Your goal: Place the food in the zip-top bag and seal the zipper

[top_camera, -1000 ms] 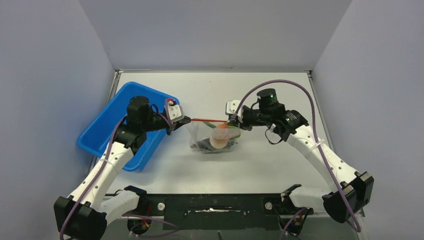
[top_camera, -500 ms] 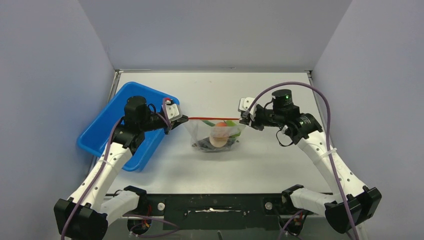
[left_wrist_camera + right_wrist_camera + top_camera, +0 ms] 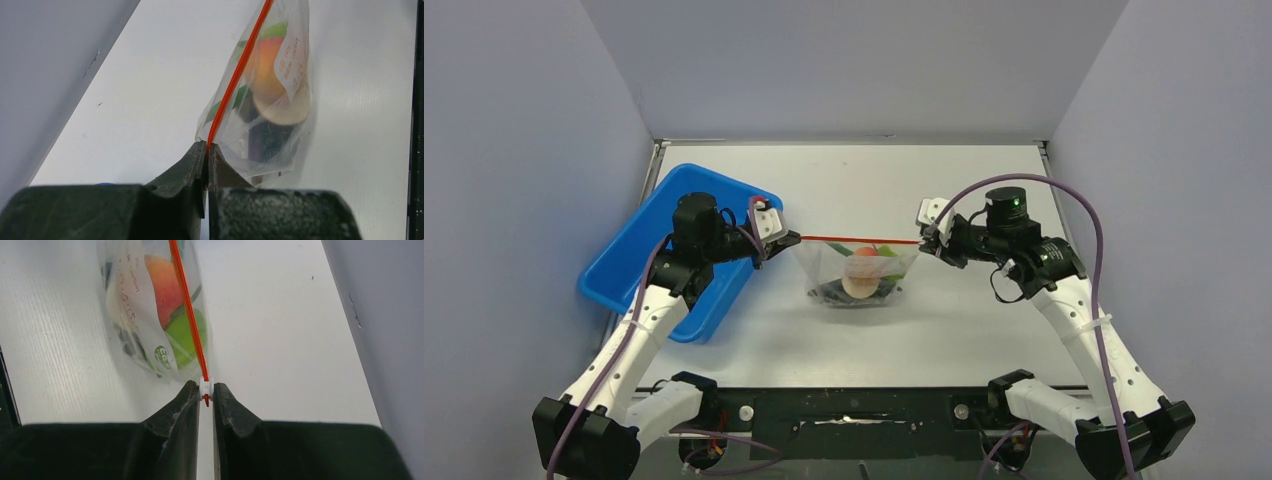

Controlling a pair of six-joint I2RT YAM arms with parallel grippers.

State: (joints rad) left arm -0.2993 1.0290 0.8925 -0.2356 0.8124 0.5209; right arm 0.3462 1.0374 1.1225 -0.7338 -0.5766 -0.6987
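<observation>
bag: zip-top bag [image 3: 860, 278], mid-desk, soft slippery film, light food [image 3: 862, 268] inside
left hand [image 3: 786, 238]: pinches the zipper [image 3: 854, 240] at its left end
right hand [image 3: 927, 240]: pinches white slider [image 3: 205, 385]
grip: stiffer zipper strip likely holds best

Left arm [image 3: 639, 330] and right arm [image 3: 1089, 325]: white links, black joints, black bases at table [image 3: 944, 330] near edge, purple cables [image 3: 1097, 250] looping along each, green LED [image 3: 1018, 202] on right, dark rough fingers [image 3: 182, 172].

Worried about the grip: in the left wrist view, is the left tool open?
No, the left tool is pinched shut on the end of the zipper.
</observation>
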